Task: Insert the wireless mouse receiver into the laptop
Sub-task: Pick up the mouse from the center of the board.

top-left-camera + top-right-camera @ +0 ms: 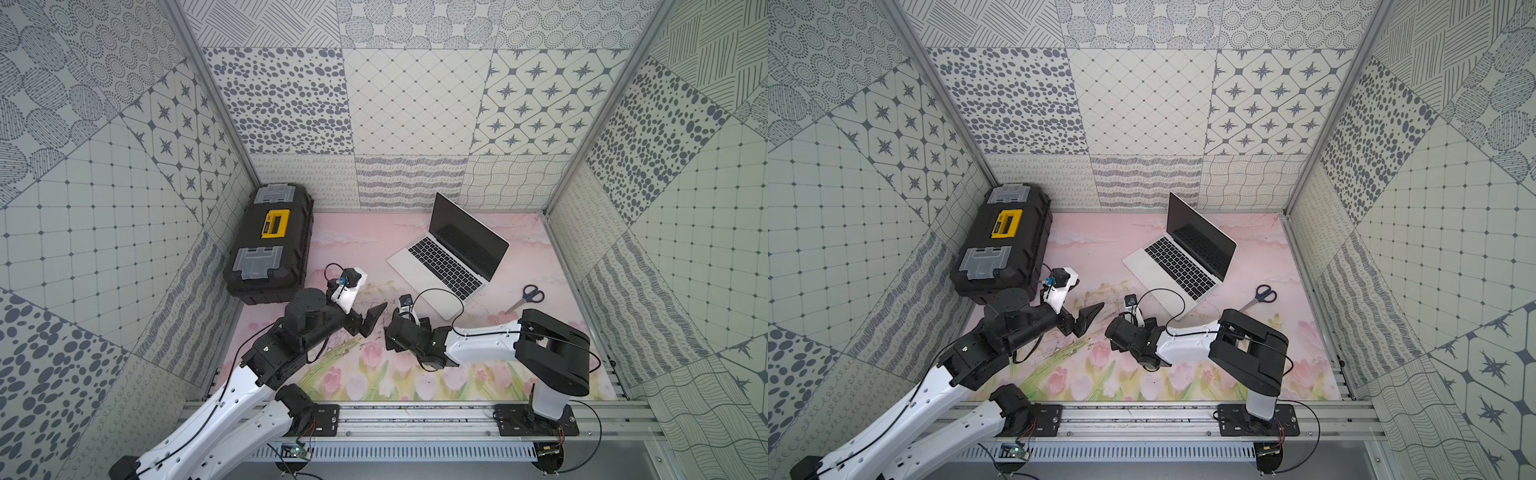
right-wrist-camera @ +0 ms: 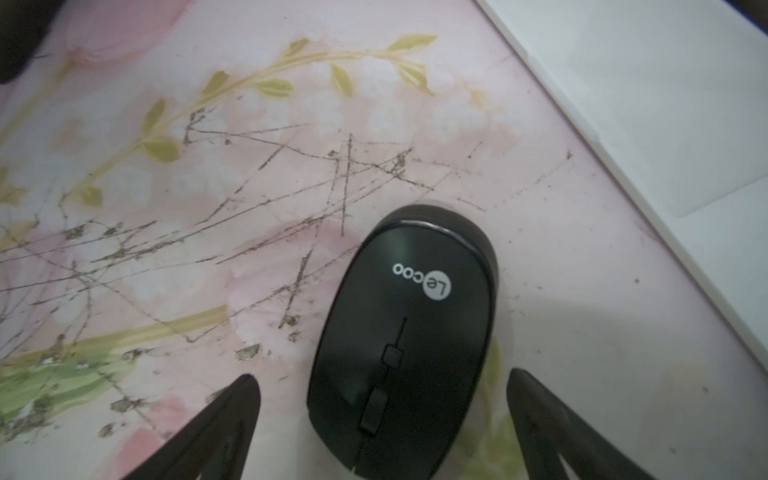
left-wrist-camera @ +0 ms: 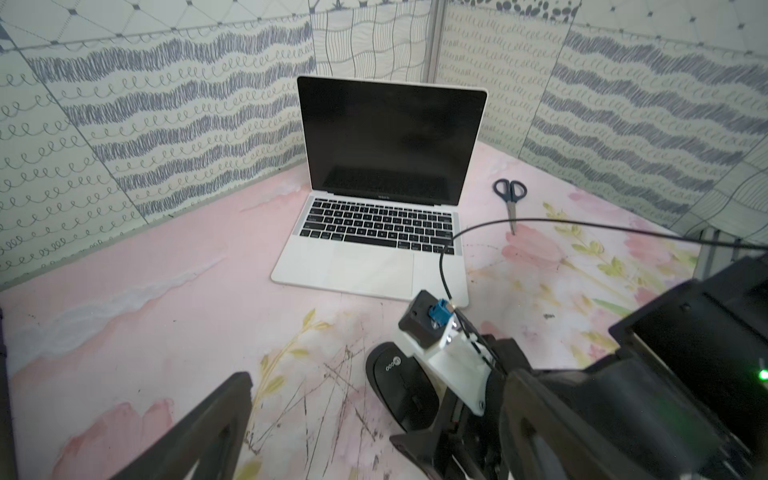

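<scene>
The laptop (image 1: 449, 266) stands open with a dark screen toward the far right corner of the surface (image 1: 353, 245). Its front corner is near a black mouse (image 2: 399, 345). The right hand (image 2: 382, 374) is released, its fingers spread either side of the mouse without gripping it. The left hand (image 1: 372, 319) hangs released and empty nearby, toward the left edge. The wireless mouse receiver cannot be made out in any view.
</scene>
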